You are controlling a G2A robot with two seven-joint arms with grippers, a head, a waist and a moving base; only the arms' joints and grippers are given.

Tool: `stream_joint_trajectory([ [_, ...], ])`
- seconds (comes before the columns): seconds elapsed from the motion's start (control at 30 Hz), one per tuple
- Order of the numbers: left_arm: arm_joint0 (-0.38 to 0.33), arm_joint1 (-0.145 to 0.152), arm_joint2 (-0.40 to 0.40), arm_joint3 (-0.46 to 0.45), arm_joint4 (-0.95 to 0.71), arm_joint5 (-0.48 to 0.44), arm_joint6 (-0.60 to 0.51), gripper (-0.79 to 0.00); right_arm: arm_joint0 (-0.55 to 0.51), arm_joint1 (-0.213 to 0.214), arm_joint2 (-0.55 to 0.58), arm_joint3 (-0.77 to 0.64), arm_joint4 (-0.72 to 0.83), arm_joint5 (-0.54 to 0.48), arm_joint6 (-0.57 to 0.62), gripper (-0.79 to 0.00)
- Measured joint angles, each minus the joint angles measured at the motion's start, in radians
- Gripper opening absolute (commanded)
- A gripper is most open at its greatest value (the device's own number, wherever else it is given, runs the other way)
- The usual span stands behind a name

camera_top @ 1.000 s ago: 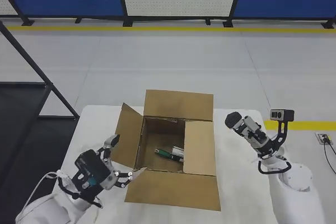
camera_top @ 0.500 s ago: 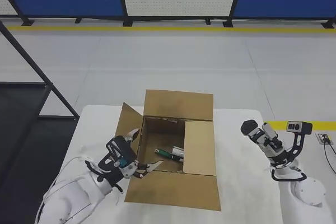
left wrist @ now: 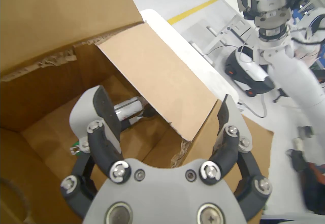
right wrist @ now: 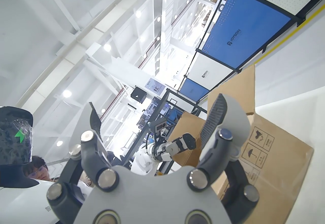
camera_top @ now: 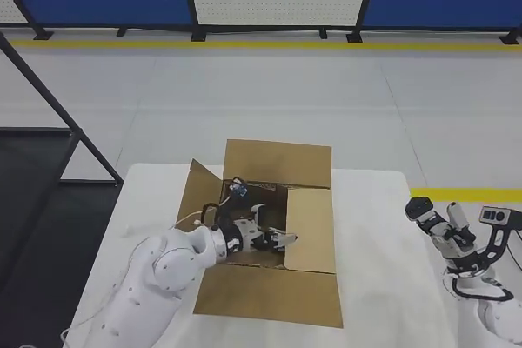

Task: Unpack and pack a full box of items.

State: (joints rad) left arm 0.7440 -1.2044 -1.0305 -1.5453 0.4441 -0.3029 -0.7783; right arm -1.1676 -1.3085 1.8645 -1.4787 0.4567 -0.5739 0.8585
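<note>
Hovering in the box point(left wrist: 45, 98), my left gripper point(left wrist: 163, 98) gaped empty; I feared its finger point(left wrist: 229, 118) would snag the flap point(left wrist: 152, 70).

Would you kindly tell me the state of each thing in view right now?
Box: open.
Side flap: folded inward over the opening.
Left gripper: open, empty, at the box opening.
Right gripper: open, empty, away from the box.
Tube: lying on the box floor.

White table point(camera_top: 374, 261); black metal frame point(camera_top: 70, 130) at left (blue panels point(camera_top: 104, 10) behind yellow floor line point(camera_top: 244, 43)).
</note>
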Motion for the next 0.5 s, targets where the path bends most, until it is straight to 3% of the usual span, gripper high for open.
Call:
stream_joint_trajectory([
  [0.27,0.003,0.000,0.001,0.004,-0.005,0.006,0.004,0.000,-0.005,0.005,0.008,0.005,-0.007,0.014,0.001,0.000],
  [0.37,-0.003,-0.008,0.024,0.030,0.004,0.081,0.013,0.000,-0.008,0.005,0.005,0.000,-0.006,0.018,-0.005,0.000],
  [0.5,-0.065,-0.039,0.111,0.116,-0.045,0.171,-0.023,0.000,-0.020,0.009,-0.001,-0.022,0.000,0.040,-0.024,0.000],
])
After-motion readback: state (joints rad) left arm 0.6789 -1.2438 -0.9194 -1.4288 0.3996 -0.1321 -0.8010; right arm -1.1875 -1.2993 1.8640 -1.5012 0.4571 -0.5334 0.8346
